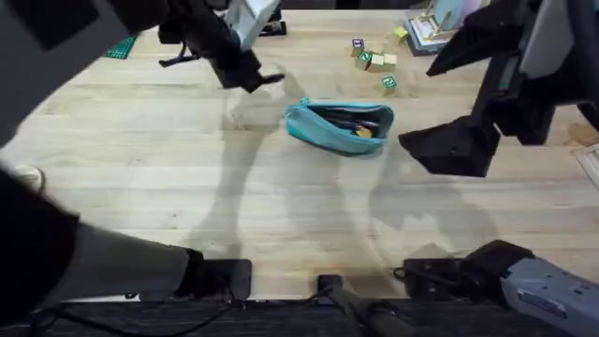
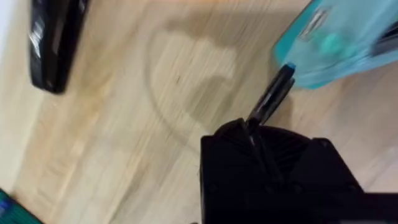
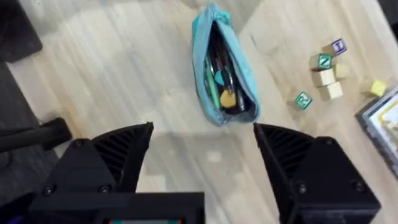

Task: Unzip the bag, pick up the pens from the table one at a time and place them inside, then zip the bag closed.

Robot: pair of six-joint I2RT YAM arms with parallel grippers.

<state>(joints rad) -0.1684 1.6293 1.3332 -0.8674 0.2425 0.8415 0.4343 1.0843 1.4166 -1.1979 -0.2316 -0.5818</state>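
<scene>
Just beside left claw, clamped pen, bag

The overhead camera sits high above the arm bases and looks down and forward across the table, taking in the whole plank top with the bag near its middle. The left wrist camera rides low and close over the wood, catching just one end of the bag — the right wrist camera hangs higher, looking almost straight down on the whole bag. All three share the bag and the boards around it.
</scene>
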